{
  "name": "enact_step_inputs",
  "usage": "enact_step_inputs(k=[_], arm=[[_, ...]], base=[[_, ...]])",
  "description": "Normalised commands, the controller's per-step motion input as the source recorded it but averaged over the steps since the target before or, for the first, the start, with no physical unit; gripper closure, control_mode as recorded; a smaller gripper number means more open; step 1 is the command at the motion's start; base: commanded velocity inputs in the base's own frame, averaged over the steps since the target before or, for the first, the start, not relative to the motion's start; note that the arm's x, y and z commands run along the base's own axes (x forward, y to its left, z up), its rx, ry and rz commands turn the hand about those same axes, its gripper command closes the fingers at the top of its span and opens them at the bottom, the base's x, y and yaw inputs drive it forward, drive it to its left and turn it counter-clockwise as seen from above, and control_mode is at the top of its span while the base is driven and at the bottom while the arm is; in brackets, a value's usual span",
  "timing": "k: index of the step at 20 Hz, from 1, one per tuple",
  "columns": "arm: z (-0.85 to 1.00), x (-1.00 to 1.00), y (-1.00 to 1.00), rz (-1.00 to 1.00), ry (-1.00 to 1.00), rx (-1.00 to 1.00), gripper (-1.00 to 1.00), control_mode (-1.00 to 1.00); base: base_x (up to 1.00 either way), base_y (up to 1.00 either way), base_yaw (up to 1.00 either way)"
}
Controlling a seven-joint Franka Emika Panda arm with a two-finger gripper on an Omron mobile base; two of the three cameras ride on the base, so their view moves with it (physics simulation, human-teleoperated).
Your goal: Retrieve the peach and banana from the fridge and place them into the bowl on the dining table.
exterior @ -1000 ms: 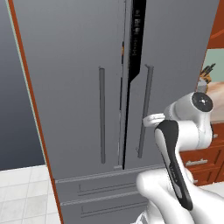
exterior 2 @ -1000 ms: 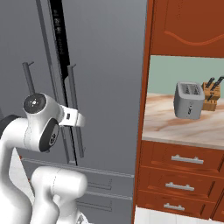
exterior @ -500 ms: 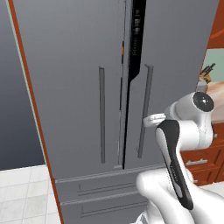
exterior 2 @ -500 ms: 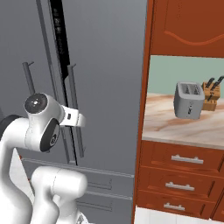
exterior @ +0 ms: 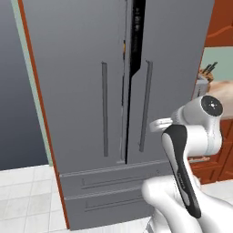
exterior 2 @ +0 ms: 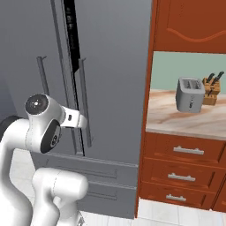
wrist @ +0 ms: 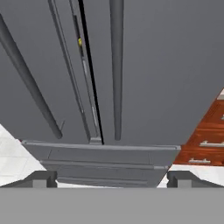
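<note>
A white robot arm is facing the fridge (exterior: 91,113), its gripper (wrist: 111,177) hanging just in front of the right door's bar handle (wrist: 116,70). In the hand view the two finger tips are standing wide apart at the bottom corners, spread and pinching nothing.

The fridge is standing between a dark wall on its left and red-brown cabinets (exterior 2: 185,167) on its right, and its right door is sitting slightly ajar, a thin dark gap (exterior: 135,45) running down the middle seam. The two drawers (exterior: 113,191) below are lying flush and shut.

The door is likely heavy and stiff on its hinge, and its matte face offers nothing to grip; the long vertical handle looks like the sound place to take hold, probably about mid-height, where the fingers can close around the bar and pull.

Of what the fridge is holding, almost nothing is showing: a small yellow-orange speck (wrist: 80,42) is glinting in the gap, too small to name. The peach and banana are presumably inside, both light, the peach soft and easily bruised.

On the bench to the right, a toaster (exterior 2: 190,94) and a knife block (exterior 2: 211,89) are sitting near the back edge.
</note>
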Motion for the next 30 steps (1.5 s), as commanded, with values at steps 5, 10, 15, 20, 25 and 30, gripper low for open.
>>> enact_step_inputs(k=[5, 10, 15, 20, 25, 30], arm=[[0.0, 0.0, 0.0, 0.0, 0.0, 0.0, -1.0, 1.0], [0.0, 0.0, 0.0, 0.0, 0.0, 0.0, -1.0, 1.0], [0.0, 0.0, 0.0, 0.0, 0.0, 0.0, -1.0, 1.0], [0.0, 0.0, 0.0, 0.0, 0.0, 0.0, -1.0, 1.0], [0.0, 0.0, 0.0, 0.0, 0.0, 0.0, -1.0, -1.0], [0.0, 0.0, -0.23, 0.0, 0.0, 0.01, -1.0, -1.0]], base=[[-0.37, 0.46, 0.0], [-0.31, 0.48, 0.0], [-0.35, 0.09, 0.0], [-0.46, 0.0, 0.0], [-0.18, 0.0, 0.0], [0.0, 0.0, 0.0]])
